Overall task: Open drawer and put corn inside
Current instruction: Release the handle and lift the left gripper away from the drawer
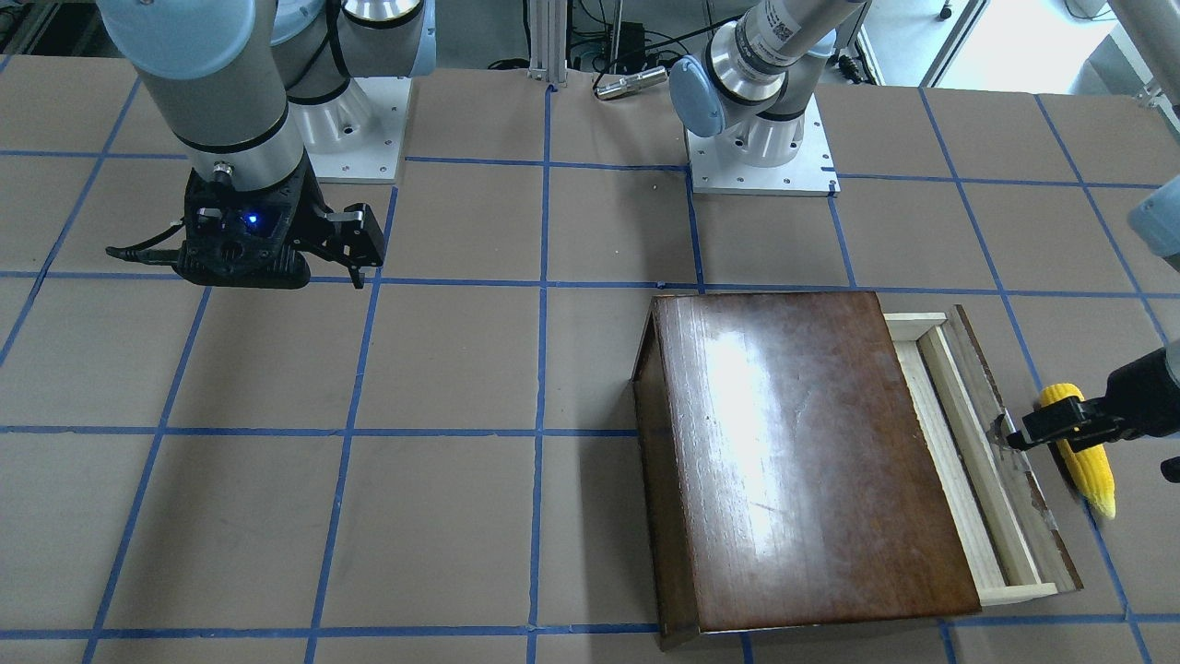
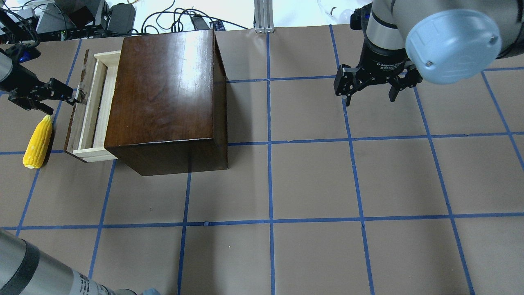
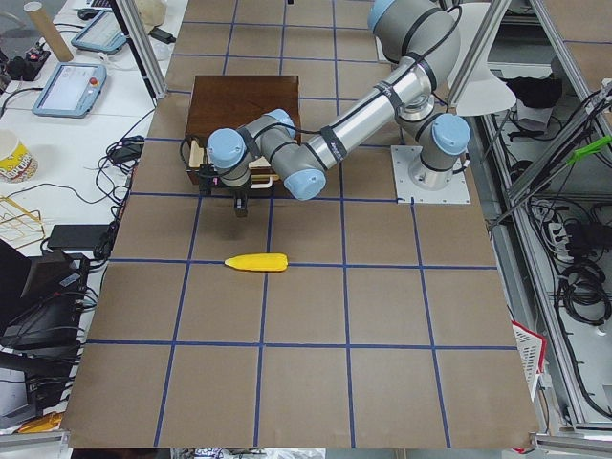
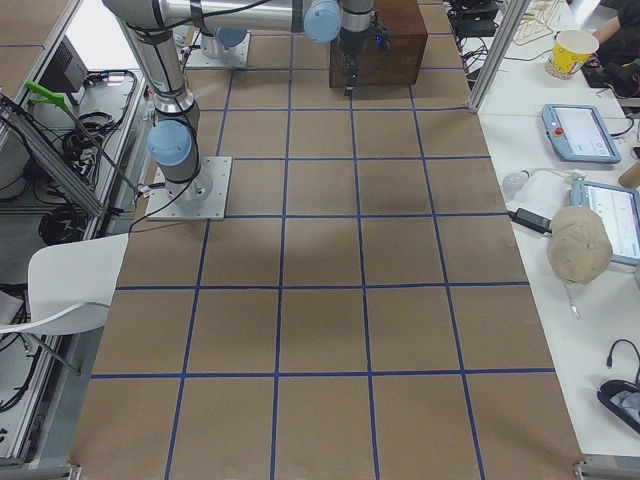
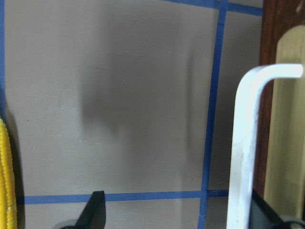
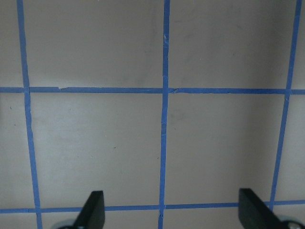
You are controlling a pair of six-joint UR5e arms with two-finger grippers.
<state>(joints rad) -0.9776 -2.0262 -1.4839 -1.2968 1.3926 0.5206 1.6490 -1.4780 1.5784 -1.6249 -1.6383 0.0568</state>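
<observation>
Two grippers are shown over a gridded table (image 2: 311,184), with the dark box (image 2: 163,94) taken as the reference. The drawer (image 2: 95,110) is seen drawn part-way out of one side of the box, so that only a narrow strip of its pale tray is exposed.

The left gripper (image 2: 62,101) is held on the drawer side of the box, level with the metal handle (image 5: 243,143) on the drawer's dark front panel. Its jaws are spread wide. In the left wrist view the handle is seen just inside one finger (image 5: 267,212), while the other finger (image 5: 95,210) stands well apart from it; whether metal and finger touch cannot be told. The handle is thus judged to be hooked rather than pinched, a pose suited to drawing the drawer away from the box.

The corn (image 2: 37,141) is laid flat on the table beyond the drawer front, on the side away from the box. It is near the panel but apart from it, and is touched by neither gripper. This placing is judged to leave it within easy reach of the left arm.

The right gripper (image 2: 369,98) is set well away from the box on its opposite side, jaws wide with nothing between them, presumably clear of the work. The opening is judged incomplete, since the exposed strip looks narrow for the cob.
</observation>
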